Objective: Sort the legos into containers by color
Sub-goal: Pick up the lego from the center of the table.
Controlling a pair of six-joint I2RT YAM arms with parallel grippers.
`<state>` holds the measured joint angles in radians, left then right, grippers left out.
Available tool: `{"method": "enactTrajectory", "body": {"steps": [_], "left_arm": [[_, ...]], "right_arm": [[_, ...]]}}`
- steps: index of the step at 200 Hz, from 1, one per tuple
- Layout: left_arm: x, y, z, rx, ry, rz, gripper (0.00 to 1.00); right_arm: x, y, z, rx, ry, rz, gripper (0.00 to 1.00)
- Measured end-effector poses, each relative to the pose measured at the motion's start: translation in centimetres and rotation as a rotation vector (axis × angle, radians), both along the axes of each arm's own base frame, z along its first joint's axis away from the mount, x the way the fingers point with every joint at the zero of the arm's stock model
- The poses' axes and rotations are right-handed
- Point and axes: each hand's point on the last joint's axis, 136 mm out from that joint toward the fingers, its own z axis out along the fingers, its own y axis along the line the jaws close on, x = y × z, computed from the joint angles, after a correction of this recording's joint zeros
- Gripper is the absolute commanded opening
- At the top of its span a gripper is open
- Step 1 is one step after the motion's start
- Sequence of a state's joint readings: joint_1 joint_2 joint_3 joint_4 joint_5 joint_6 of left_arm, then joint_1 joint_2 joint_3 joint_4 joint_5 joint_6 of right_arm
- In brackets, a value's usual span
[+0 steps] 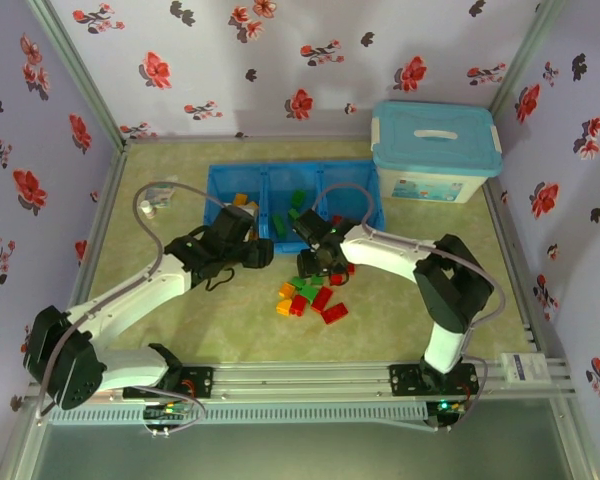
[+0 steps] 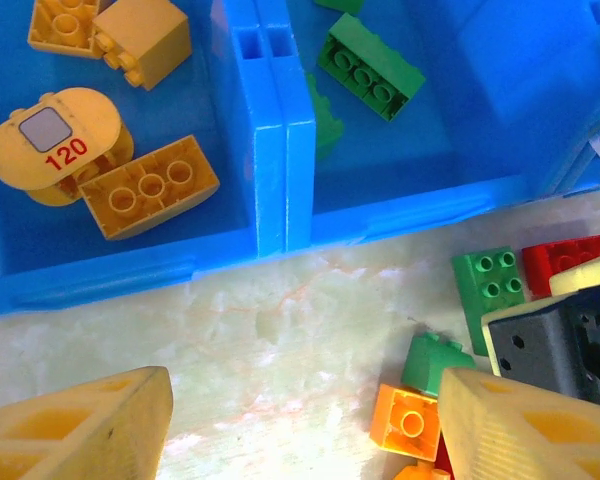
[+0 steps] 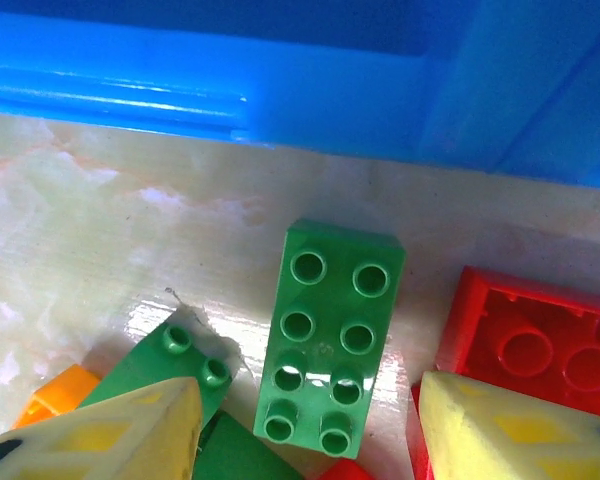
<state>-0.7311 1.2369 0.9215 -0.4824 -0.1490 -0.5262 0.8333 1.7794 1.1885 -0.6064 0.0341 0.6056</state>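
The blue containers [image 1: 295, 205] lie at the table's back middle. Yellow legos [image 2: 145, 185] lie in the left compartment and green ones [image 2: 370, 65] in the middle one. A loose pile of red, green and orange legos [image 1: 310, 297] sits on the table in front. My left gripper [image 2: 300, 430] is open over bare table, with an orange brick [image 2: 408, 420] and a green brick [image 2: 435, 362] by its right finger. My right gripper [image 3: 310, 440] is open, low over a flat green eight-stud brick [image 3: 330, 335] that lies between its fingers with gaps on both sides. A red brick [image 3: 530, 340] lies to its right.
A white storage box with a light-blue lid [image 1: 435, 150] stands at the back right. The tray's front wall [image 3: 280, 90] is close ahead of the right gripper. The two grippers are close together, left [image 1: 260, 255] and right [image 1: 315, 265]. A small object [image 1: 150, 205] lies at the far left.
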Motion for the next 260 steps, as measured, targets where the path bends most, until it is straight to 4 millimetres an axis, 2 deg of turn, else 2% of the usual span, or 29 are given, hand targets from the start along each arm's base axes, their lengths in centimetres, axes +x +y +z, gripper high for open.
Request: {"method": "enactTrajectory", "body": {"steps": [58, 86, 115, 144, 175, 196, 236, 260], "left_arm": [[-0.3, 0.5, -0.4, 0.006, 0.003, 0.012, 0.71], [-0.3, 0.7, -0.4, 0.009, -0.004, 0.017, 0.70], [-0.4, 1.0, -0.6, 0.018, -0.003, 0.023, 0.70], [-0.4, 1.0, -0.7, 0.020, -0.004, 0.024, 0.70], [-0.4, 1.1, -0.6, 0.023, -0.009, 0.028, 0.70], [-0.5, 1.3, -0.5, 0.018, -0.014, 0.028, 0.70], [-1.1, 1.7, -0.6, 0.009, -0.018, 0.030, 0.70], [-1.6, 1.6, -0.5, 0.002, -0.022, 0.024, 0.69]], "right_arm": [[-0.1, 0.5, -2.0, -0.040, 0.033, 0.002, 0.53], [0.0, 0.9, -2.7, -0.066, 0.037, 0.010, 0.43], [0.1, 0.9, -3.0, -0.091, 0.032, 0.008, 0.27], [-0.1, 1.1, -2.3, -0.115, 0.025, 0.023, 0.22], [0.1, 1.9, -0.4, -0.106, -0.007, 0.040, 0.22], [0.7, 2.5, 2.3, -0.076, -0.058, 0.049, 0.24], [4.1, 4.3, 7.6, -0.009, -0.168, 0.056, 0.24], [6.3, 4.9, 9.0, 0.009, -0.203, 0.049, 0.24]]}}
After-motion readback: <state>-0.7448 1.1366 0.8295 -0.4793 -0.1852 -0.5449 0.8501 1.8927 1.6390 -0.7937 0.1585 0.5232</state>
